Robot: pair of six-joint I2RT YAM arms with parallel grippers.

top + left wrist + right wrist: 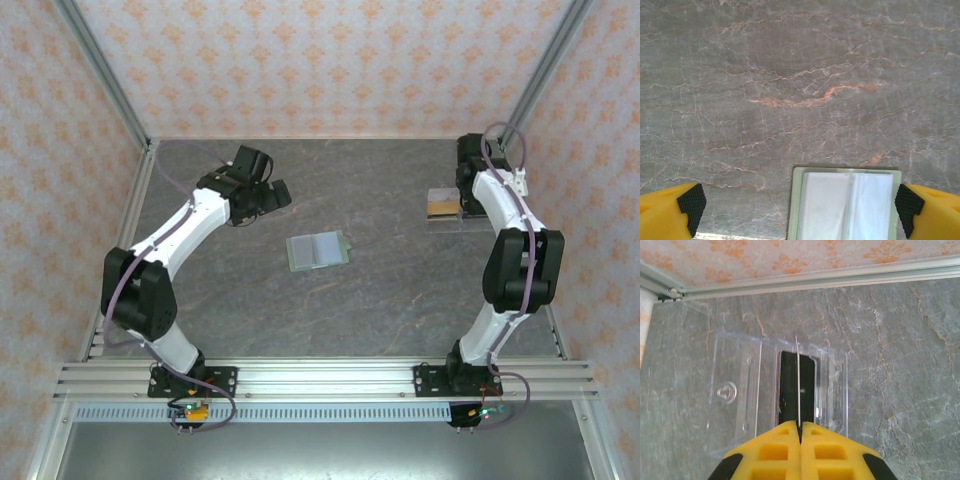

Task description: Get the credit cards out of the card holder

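Mid-counter [400, 300], the holder [318, 250] lies open and flat, pale pockets up, with bare room on every side. Left gripper [800, 202] hangs slightly left of it and behind, jaws released wide; in the wrist view the holder's end sits between the tips. At the far right, near the wall, a clear tray [735, 390] holds dark cards [789, 385]. Right gripper [800, 426] is above it, jaws clenched on what looks like one card [798, 365] seen edge-on. Round embossed mark [726, 391] on the tray, unreadable. Grey veined marble surface, orange-patterned walls [330, 60], aluminium rails [330, 375].
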